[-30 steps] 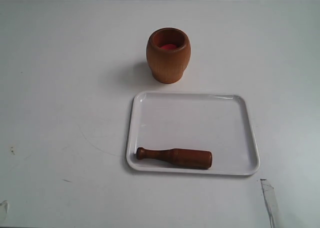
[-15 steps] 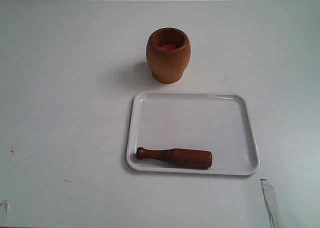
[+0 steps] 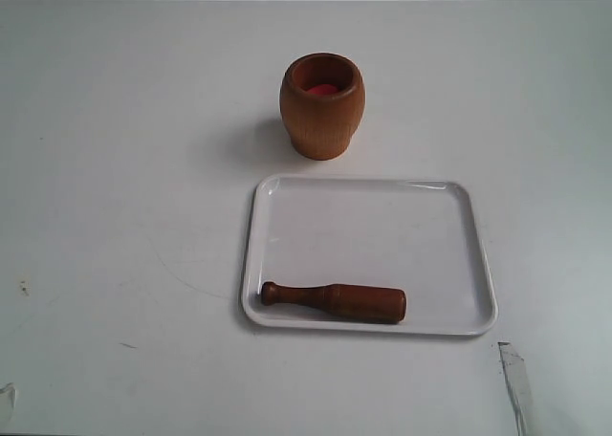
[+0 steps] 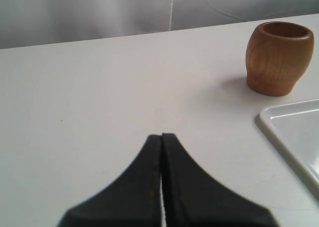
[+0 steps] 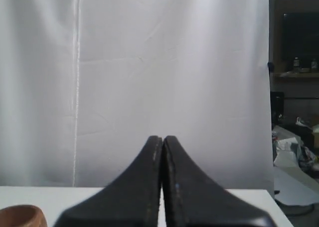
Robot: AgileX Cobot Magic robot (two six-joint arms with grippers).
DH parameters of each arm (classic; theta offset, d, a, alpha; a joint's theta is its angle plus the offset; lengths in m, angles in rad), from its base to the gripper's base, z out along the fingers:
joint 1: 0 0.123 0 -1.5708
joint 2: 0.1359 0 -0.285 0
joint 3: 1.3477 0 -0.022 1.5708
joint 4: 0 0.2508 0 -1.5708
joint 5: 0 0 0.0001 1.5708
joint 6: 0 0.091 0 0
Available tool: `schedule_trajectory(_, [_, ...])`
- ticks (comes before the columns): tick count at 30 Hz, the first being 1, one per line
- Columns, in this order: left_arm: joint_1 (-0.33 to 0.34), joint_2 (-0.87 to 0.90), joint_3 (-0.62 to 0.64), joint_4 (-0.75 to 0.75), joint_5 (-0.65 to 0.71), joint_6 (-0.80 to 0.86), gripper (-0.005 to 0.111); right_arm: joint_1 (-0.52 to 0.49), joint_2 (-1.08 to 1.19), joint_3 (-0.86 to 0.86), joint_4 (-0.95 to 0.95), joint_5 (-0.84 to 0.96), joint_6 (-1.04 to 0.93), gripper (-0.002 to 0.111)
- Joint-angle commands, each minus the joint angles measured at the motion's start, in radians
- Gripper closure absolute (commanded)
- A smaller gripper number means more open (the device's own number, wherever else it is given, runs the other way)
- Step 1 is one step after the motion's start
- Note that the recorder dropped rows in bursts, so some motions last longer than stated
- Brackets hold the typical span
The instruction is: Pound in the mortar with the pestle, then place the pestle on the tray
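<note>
So the pestle is lying flat inside the tray, right along the near rim in the exterior view, knob end pointing left and the thick end toward the middle. The tray sits on the white table, and the mortar stands upright just past the tray's far edge, close but not touching, with its reddish inside showing. The left gripper has its two black fingers pressed together at the tips, holding nothing, hanging over bare table with the mortar and a corner of the tray out ahead of it. Same deal with the right gripper: jaws closed tight and empty, aimed at a white curtain, with only a sliver of the mortar's rim in its view.
</note>
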Motion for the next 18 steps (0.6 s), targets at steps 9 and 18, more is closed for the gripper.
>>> schedule_trajectory(9, [-0.008,-0.001,0.001,-0.007,-0.003,-0.008,0.107,-0.004,-0.002,0.087,0.75,0.169,-0.84,0.108])
schedule_trajectory(18, [-0.008,-0.001,0.001,-0.007,-0.003,-0.008,0.107,-0.004,-0.002,0.087,0.796,0.297,-0.934,0.108])
